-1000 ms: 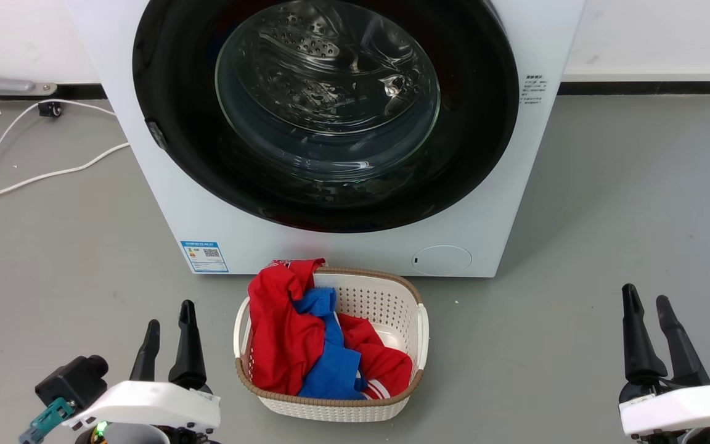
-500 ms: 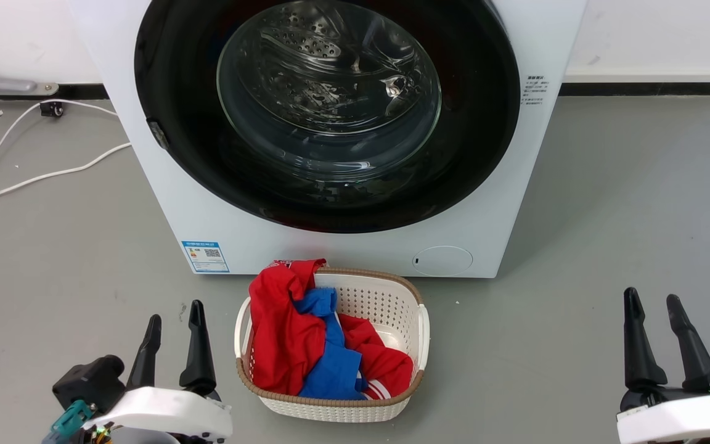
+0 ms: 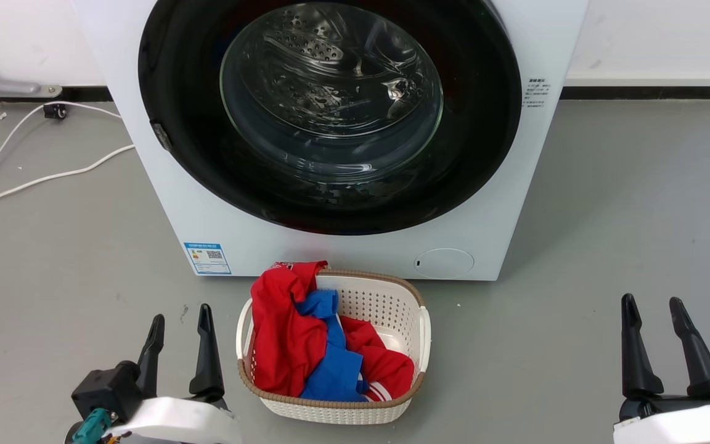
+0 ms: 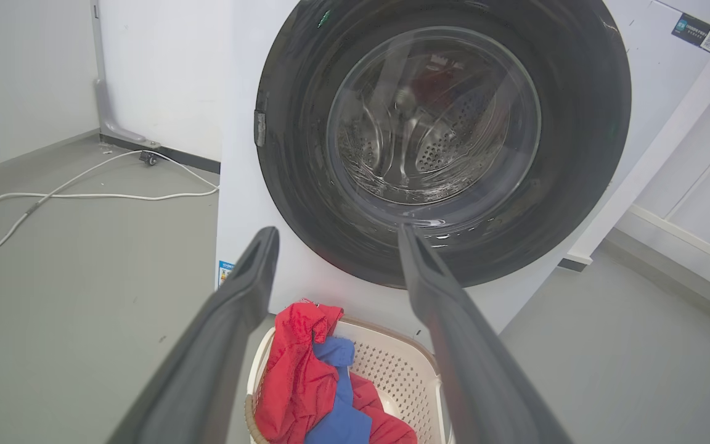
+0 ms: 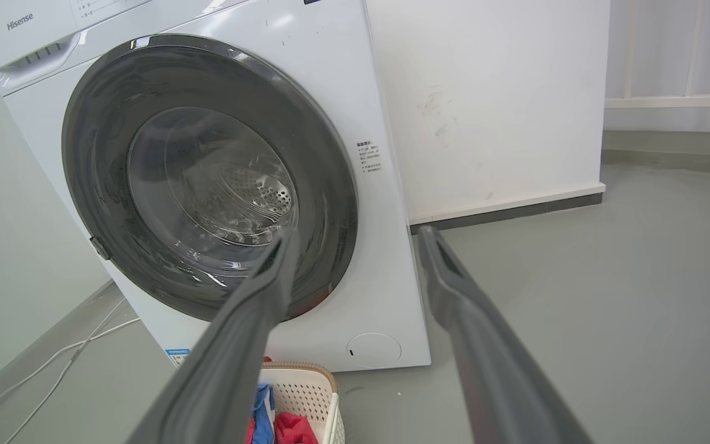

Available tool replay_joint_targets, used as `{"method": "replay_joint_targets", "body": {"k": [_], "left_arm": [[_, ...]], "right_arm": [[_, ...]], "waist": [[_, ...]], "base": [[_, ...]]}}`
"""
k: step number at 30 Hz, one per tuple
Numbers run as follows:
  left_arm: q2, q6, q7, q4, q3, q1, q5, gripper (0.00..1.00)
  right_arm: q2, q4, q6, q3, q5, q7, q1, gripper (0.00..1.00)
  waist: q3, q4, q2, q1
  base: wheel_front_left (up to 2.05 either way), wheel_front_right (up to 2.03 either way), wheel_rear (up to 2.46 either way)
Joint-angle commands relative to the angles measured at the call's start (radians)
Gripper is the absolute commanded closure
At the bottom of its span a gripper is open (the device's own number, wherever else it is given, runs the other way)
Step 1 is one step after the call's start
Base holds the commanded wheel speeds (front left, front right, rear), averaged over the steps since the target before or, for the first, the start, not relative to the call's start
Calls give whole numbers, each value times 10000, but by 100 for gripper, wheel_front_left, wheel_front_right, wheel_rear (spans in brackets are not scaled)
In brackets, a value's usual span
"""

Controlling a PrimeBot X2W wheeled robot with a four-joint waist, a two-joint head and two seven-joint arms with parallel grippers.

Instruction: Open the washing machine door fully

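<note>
Head view, door (image 3: 330, 117): sat shut, flush in the front of the white machine (image 3: 503, 203), straight ahead and just behind the basket (image 3: 424, 320).
Head view, facing: turned its glass bulge out toward the robot. Round, so no long axis to speak of. Carried a small tab (image 3: 159, 134) on its left edge, so judged hinged on the right.
Head view, left gripper (image 3: 181, 316): hung low at lower left, fingers apart, nothing between them, well short of the door.
Head view, right gripper (image 3: 651, 301): hung low at lower right, fingers likewise apart and empty, well apart from the door.
Head view, risk: could knock the basket of clothes (image 3: 287, 345), parked just before the machine, on a low reach toward the tab.
Left wrist view, door: stood closed beyond the spread fingers, tab on its left rim.
Left wrist view, risk: could slip off the glossy rim if gripped anywhere but the tab.
Right wrist view, door: seen at an angle, left of the parted fingers, seated tight against the machine.
Right wrist view, risk: might stall half-swung if pulled straight out rather than round the hinge side. Might also meet the right arm if swung that way.
</note>
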Motion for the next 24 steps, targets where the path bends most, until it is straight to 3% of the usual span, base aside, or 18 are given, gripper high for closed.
{"method": "replay_joint_targets", "body": {"k": [1,24], "left_arm": [[1,-3,-108,-83,-8,37,281,0],[-328,-290,-575,2,194,410,2054,0]], "right_arm": [[-40,-168,22,2,-247,-90,76,0],[-41,-491,24,-88,-1464,-579,494,0]], "waist": [[-6,0,0,0],[-14,44,0,0]], "base": [[0,0,0],[0,0,0]]}}
